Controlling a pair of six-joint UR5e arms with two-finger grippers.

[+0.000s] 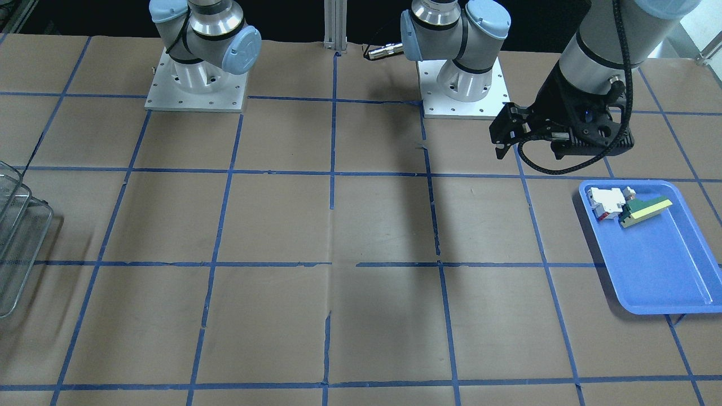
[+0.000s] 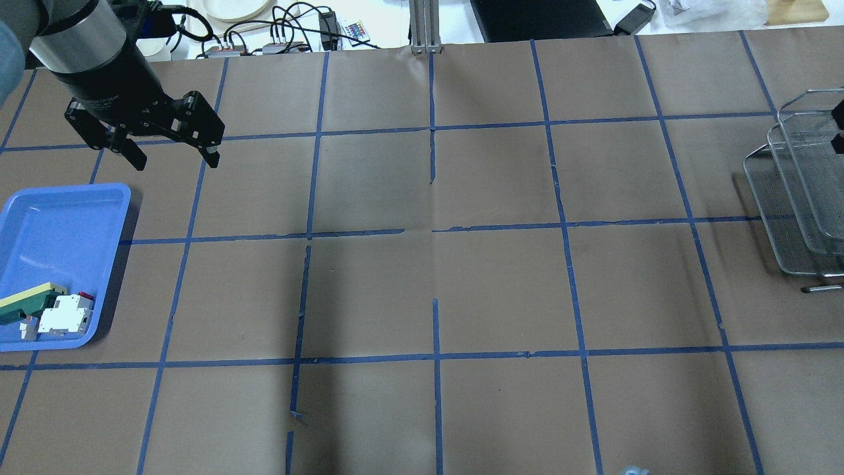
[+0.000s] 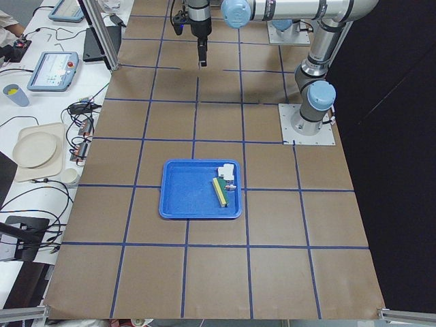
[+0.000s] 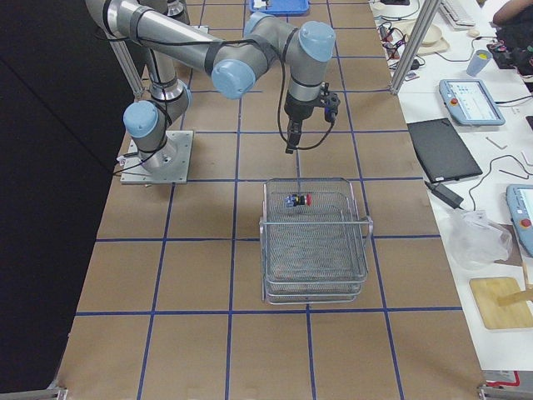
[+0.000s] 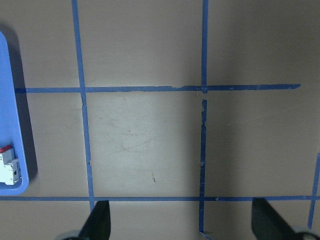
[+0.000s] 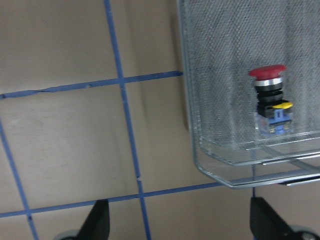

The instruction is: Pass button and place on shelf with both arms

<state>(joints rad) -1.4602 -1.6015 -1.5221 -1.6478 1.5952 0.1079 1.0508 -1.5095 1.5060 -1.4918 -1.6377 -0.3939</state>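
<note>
The button, with a red cap on a black, yellow and blue body, lies in the top basket of the wire shelf; it also shows in the exterior right view, in the shelf. My right gripper is open and empty, above the table beside the shelf's end and apart from the button. It hangs fingers down in the exterior right view. My left gripper is open and empty, high over the table beyond the blue tray. In its wrist view only bare table lies between the fingers.
The blue tray holds a white-and-red block and a green-and-yellow piece. The shelf stands at the table's right end. Brown paper with a blue tape grid covers the table. Both arm bases stand at the robot's edge.
</note>
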